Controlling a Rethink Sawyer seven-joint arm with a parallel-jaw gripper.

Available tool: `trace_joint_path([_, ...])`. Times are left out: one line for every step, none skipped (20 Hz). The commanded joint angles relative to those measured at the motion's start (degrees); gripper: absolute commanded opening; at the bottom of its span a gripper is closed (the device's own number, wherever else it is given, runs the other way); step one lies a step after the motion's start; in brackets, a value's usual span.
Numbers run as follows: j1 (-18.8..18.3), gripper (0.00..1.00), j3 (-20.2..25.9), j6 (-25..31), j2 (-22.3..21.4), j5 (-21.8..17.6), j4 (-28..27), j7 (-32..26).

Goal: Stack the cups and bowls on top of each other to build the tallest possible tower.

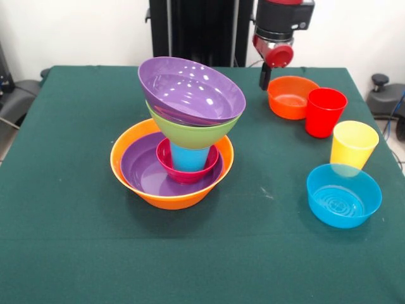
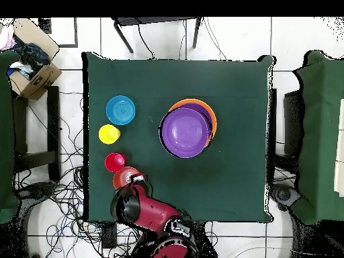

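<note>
Tower (image 1: 177, 142) stands mid-table, well off to one side of the gripper (image 1: 265, 77). Base is the large orange bowl (image 1: 126, 166); a purple bowl (image 1: 142, 171) nests in it, then a pink-red bowl (image 1: 166, 163) holding an upright blue cup (image 1: 188, 157). A lime bowl (image 1: 190, 134) rides on the cup, and a second purple bowl (image 1: 190, 88) sits in that, tilted.

Handling, as judged: glossy thin plastic, light, stiff, slick. A rim pinch looks like the way to hold; the walls would slip. The top two bowls balance on one narrow cup, so a nudge could tip them.

Gripper hangs just beside the small orange bowl (image 1: 290, 96), at its far rim. Only a dark tip shows; cannot tell whether the fingers are apart or together.

Loose pieces, outward from the fingers: small orange bowl, empty; red cup (image 1: 324, 112) touching or just in front of it, empty as far as seen; yellow cup (image 1: 353, 144) beyond; blue bowl (image 1: 343, 195) farthest, empty. All upright.
</note>
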Motion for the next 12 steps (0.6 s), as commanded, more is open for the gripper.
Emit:
trace_joint_path([2.61,1.00,-0.39,6.37,1.03,1.40,-5.39,2.44])
trace_joint_path([2.89,1.00,-0.66,6.64,1.08,1.42,-5.50,2.23])
trace_joint_path([3.16,1.00,-0.93,6.91,1.14,1.44,-5.61,2.03])
trace_joint_path([3.24,1.00,-0.93,6.90,1.19,1.37,-5.60,2.16])
trace_joint_path([3.13,1.00,-0.77,6.91,1.15,1.21,-5.49,2.35])
trace_joint_path([2.57,1.00,-0.09,6.94,1.13,1.03,-5.27,2.77])
trace_joint_path([2.01,1.00,0.59,6.97,1.12,0.84,-5.05,3.20])
trace_joint_path([1.45,1.00,1.28,7.01,1.10,0.66,-4.83,3.62])
trace_joint_path([1.31,1.00,1.73,6.42,1.18,0.63,-4.65,4.11])
trace_joint_path([1.17,1.00,2.19,5.84,1.25,0.61,-4.46,4.60])
trace_joint_path([0.90,1.00,2.69,5.24,1.53,0.31,-4.38,4.78])
trace_joint_path([0.63,1.00,3.18,4.63,1.81,0.02,-4.30,4.96])
